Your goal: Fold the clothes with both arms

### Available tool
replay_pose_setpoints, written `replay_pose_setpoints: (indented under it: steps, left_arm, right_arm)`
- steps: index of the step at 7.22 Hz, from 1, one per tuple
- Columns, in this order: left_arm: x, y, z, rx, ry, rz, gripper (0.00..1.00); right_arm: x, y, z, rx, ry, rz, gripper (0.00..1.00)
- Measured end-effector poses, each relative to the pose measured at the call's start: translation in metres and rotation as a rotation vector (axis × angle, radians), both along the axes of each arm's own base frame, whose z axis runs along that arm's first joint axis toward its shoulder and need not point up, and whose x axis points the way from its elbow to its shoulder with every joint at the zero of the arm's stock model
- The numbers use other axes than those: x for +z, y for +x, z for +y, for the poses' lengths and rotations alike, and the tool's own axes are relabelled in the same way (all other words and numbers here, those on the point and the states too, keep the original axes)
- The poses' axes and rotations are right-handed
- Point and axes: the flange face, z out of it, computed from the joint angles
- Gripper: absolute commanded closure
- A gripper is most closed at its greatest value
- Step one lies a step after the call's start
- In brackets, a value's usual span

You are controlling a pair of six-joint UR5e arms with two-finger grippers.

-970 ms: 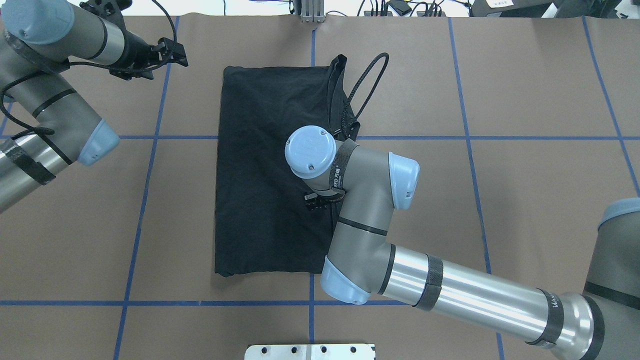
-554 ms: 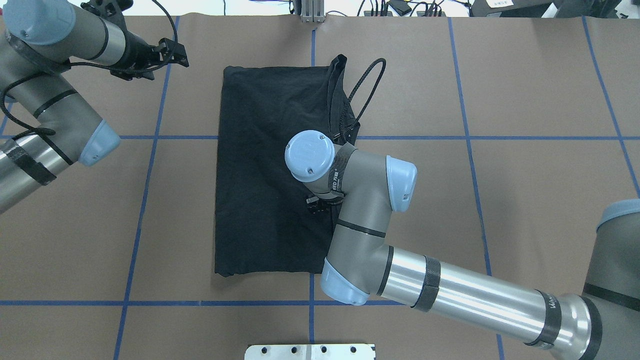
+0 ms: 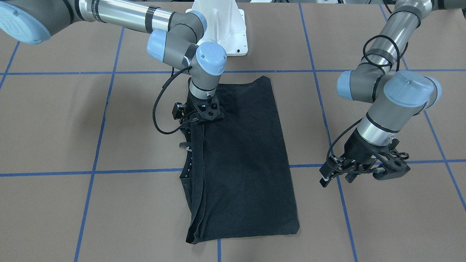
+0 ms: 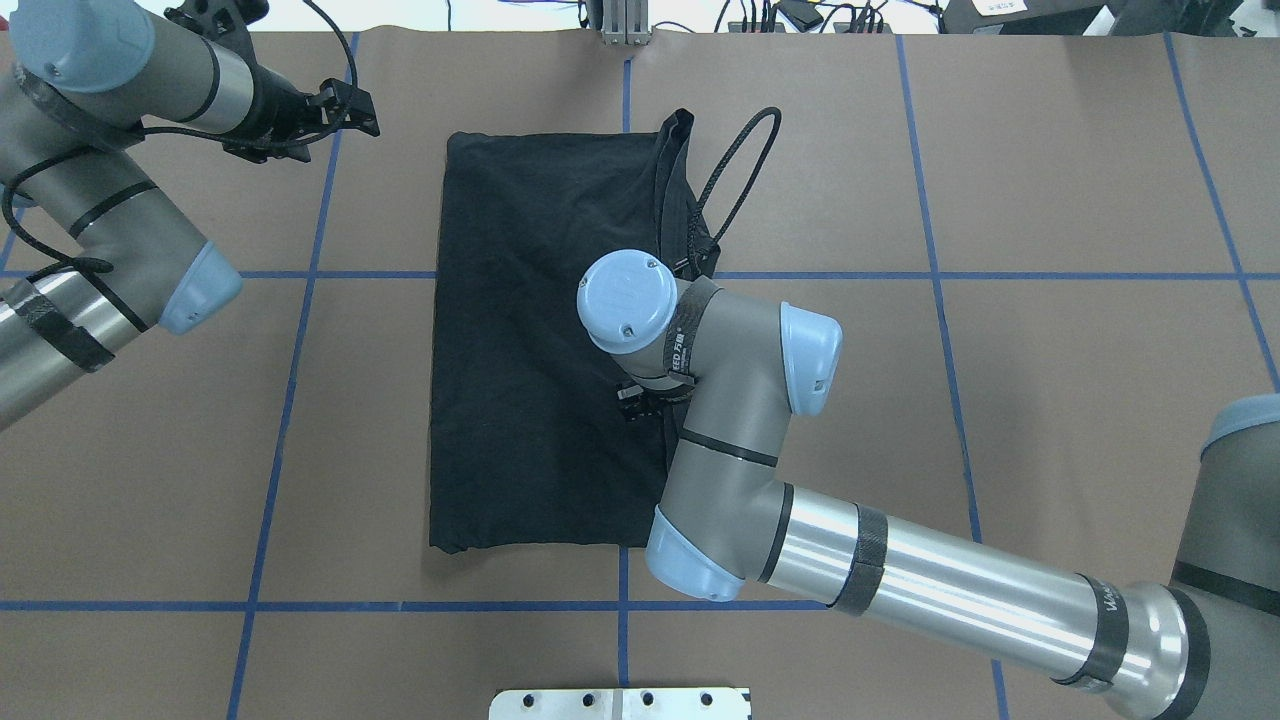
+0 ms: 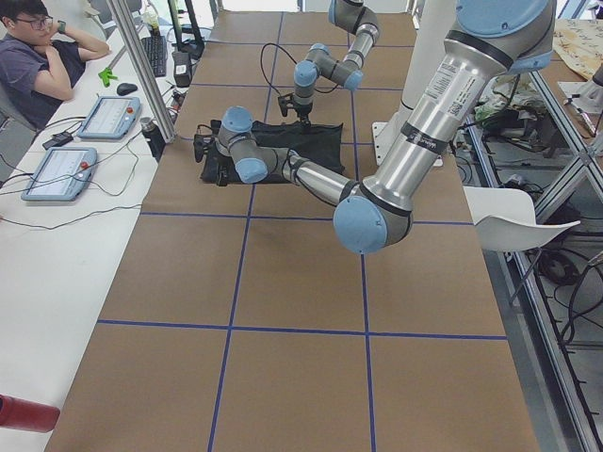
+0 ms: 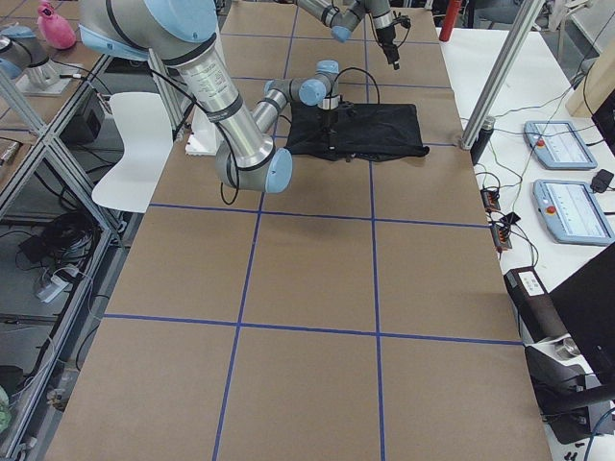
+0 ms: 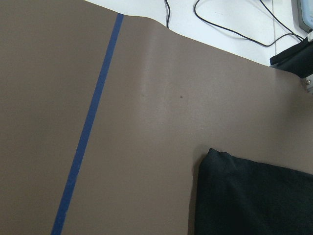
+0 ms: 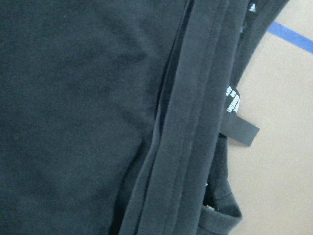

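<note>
Right arm (image 4: pixel 700 400) nudged slightly sideways. Right gripper (image 3: pixel 205 117) sits on the shirt (image 3: pixel 247 153) edge, open. Left gripper (image 3: pixel 393 170) is empty and open. Risk: stacked layers slip and the fold skews.

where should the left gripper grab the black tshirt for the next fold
Likely the T-shirt's far-left corner: it lies flat, bare table beside it, the left gripper hovering just outside. Come in low from the robot's left, fingers straddling the edge. The right edge is bunched hems at the right gripper.

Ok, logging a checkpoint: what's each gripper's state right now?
Left gripper: open, empty.
Right gripper: down on the T-shirt; open.
</note>
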Motion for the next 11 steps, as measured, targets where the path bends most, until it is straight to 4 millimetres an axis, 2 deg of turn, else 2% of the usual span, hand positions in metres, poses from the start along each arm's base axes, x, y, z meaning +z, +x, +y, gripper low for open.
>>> replay_pose_setpoints:
  steps: [8, 11]
  left_arm:
    - [-0.002, 0.002, 0.000, 0.000, -0.001, 0.005, 0.00]
    - [-0.001, 0.001, 0.000, -0.002, -0.003, 0.003, 0.00]
  right_arm:
    - [0.007, 0.017, -0.015, -0.002, -0.005, 0.029, 0.00]
    - [0.006, 0.008, -0.006, -0.020, 0.002, 0.030, 0.00]
